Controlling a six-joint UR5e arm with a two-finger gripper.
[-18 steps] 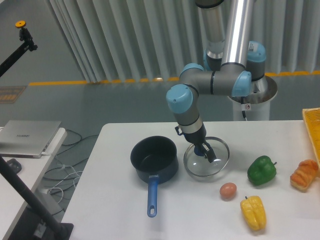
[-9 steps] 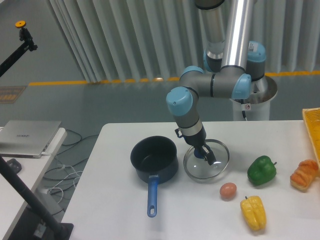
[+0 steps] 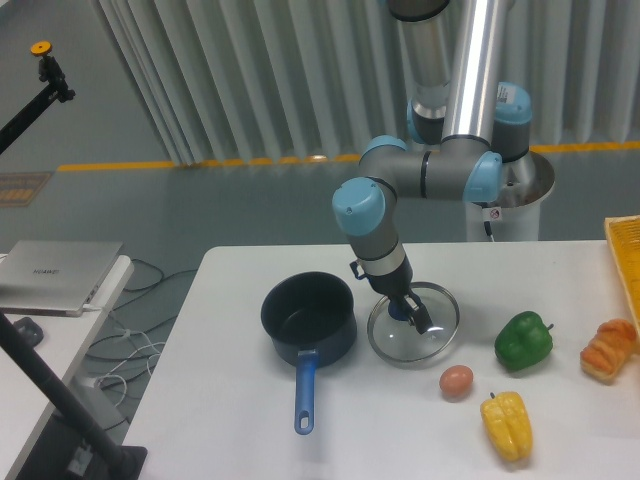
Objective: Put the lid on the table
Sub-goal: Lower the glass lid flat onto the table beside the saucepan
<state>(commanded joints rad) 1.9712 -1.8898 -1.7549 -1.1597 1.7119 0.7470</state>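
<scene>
The round clear glass lid (image 3: 432, 340) with a thin metal rim lies low over the white table (image 3: 230, 420), just right of the dark blue saucepan (image 3: 308, 318). It is slightly tilted, and I cannot tell whether it touches the tabletop. My gripper (image 3: 410, 314) points down onto the lid's centre, with its fingers shut around the blue knob (image 3: 398, 312). The fingers partly hide the knob.
The saucepan's blue handle (image 3: 305, 392) points to the front edge. To the right of the lid are a brown egg (image 3: 456, 380), a green pepper (image 3: 524, 340), a yellow pepper (image 3: 507, 425), an orange item (image 3: 608, 350) and a yellow crate (image 3: 626, 255). A side desk with a laptop (image 3: 55, 275) stands on the left.
My gripper has moved the lid slightly down and towards the front. The arm's elbow has shifted a little down. Everything else has stayed put.
</scene>
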